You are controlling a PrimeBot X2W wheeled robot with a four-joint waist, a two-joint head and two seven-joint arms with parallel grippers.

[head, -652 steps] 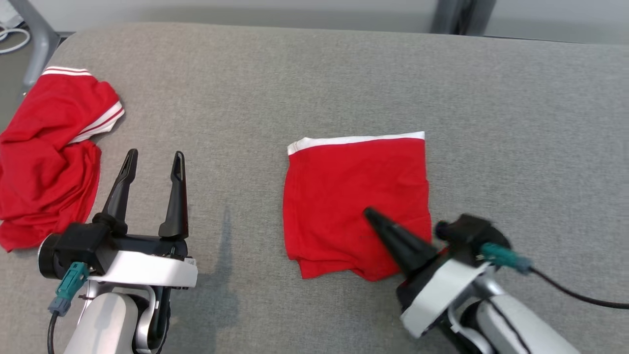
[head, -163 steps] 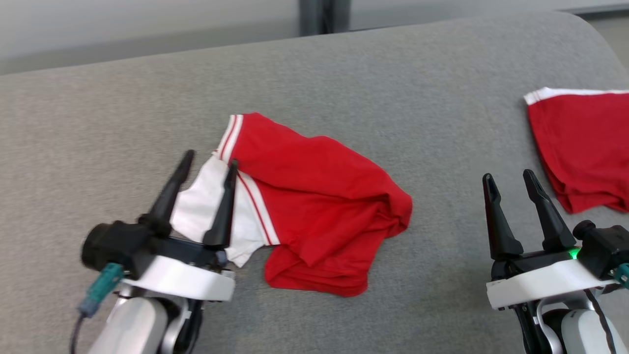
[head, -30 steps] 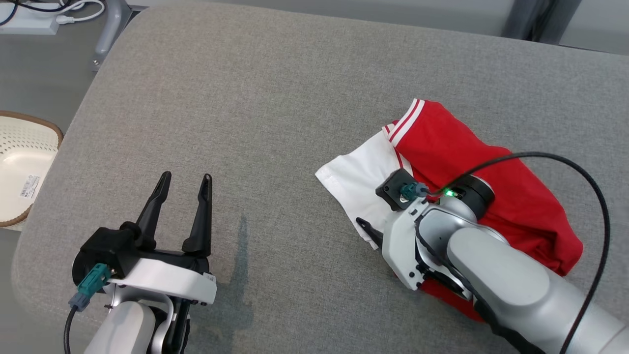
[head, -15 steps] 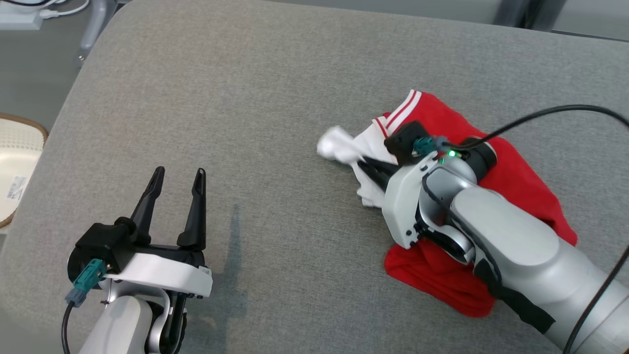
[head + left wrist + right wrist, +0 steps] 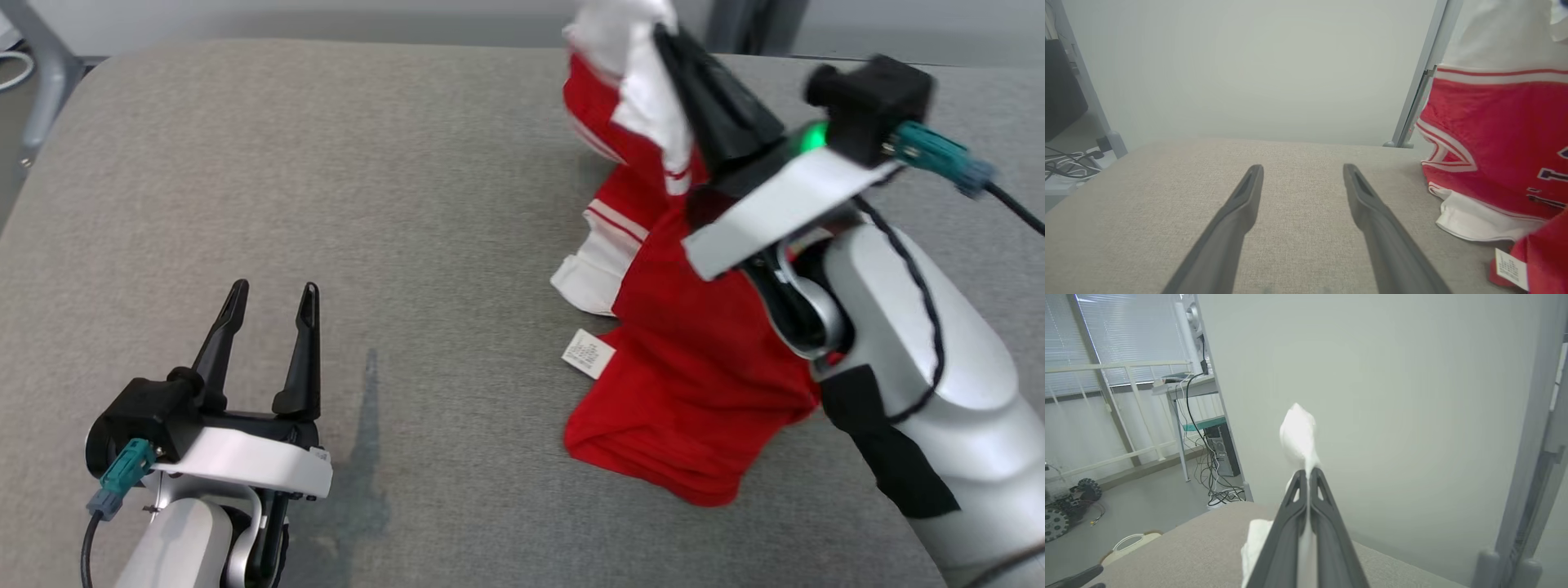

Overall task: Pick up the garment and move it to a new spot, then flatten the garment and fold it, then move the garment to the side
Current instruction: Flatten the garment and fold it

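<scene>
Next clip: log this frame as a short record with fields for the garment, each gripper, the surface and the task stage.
garment: red and white, white part lifted, red bulk bunched on the surface
label: white, showing at the garment's edge
right gripper: shut on the white fabric, raised
left gripper: open, empty, apart from the garment
grey padded surface: carries the garment's lower part
stage: pick-up under way; not yet flattened or folded

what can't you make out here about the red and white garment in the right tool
- Head view: the top of the garment is cut off by the upper edge, and its right side is behind the right arm.
- Head view: the print on the label is too small to read.
- Left wrist view: the lettering on the garment is cut off by the right edge.
- Right wrist view: the shut right tool hides most of the cloth it pinches.
</scene>
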